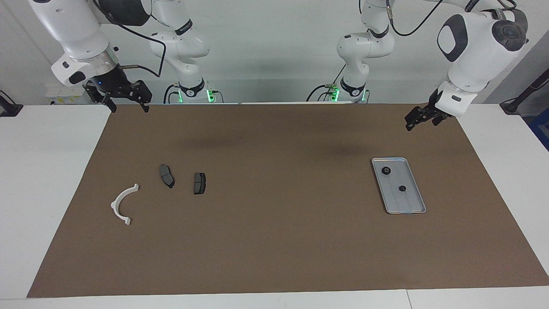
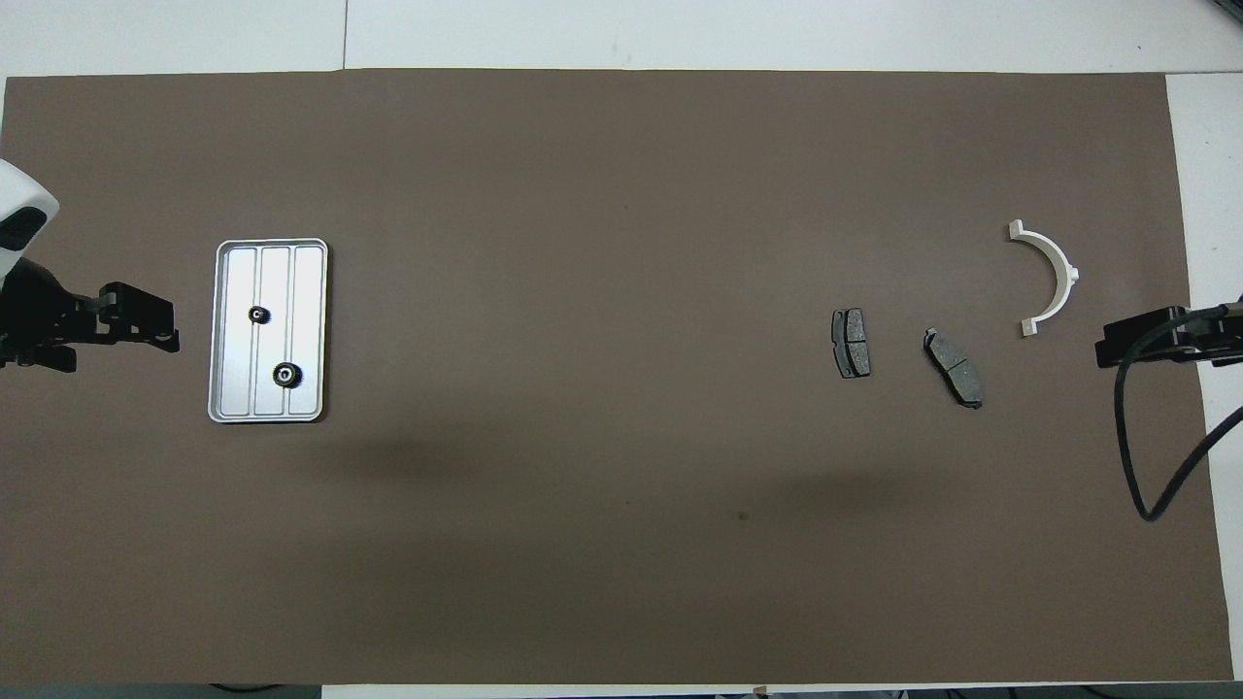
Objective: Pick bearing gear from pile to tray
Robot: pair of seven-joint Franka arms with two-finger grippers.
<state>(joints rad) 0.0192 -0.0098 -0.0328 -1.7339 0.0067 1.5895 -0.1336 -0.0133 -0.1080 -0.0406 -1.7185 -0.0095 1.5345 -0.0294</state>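
- Right pincer (image 1: 125, 104): it hangs in the air over the brown mat's (image 1: 274, 240) corner at the right arm's end of the bench (image 1: 38, 180), fingers spread wide, holding and touching nothing.
- Bracket (image 1: 123, 204): the white half-ring lies on the mat toward the right arm's end, well apart from the tray.
- Pads: one dark pad (image 1: 167, 176) lies just beside the bracket and nearer the robots; the second pad (image 1: 199, 183) sits close by it, toward the mat's middle. I see no gear among these leftovers.
- Tray (image 1: 411, 209): it rests flat on the mat toward the left arm's end.
- Gears: one gear (image 1: 386, 171) lies in the tray near the end closest to the robots, the other gear (image 1: 402, 188) about mid-tray, apart from each other.
- Left pincer (image 1: 422, 117): raised over the mat near the corner at the left arm's end, above bare mat nearer the robots than the tray; released, gripping nothing, clear of tray and gears.
- Step in hand: as I judge it, the left arm is just setting out inward over the mat, so the task looks to be starting.
- Next move: probably for the left arm to go on toward the tray; if another gear were hidden, it would first need finding among the pads.
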